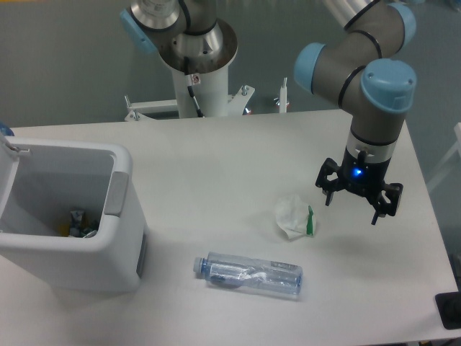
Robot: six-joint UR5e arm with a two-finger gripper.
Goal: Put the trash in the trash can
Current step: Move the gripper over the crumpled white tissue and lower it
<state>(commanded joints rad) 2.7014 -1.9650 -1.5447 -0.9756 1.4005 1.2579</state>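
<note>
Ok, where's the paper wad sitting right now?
The crumpled paper wad lies on the table, right of centre in the camera view, just left of the open gripper and up-right of the plastic bottle.

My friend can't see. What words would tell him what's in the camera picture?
A robot arm's open claw hovers over a white table, just right of a crumpled paper wad. A clear plastic bottle lies on its side nearer the front, and a white trash can stands at the left with some trash inside.
</note>
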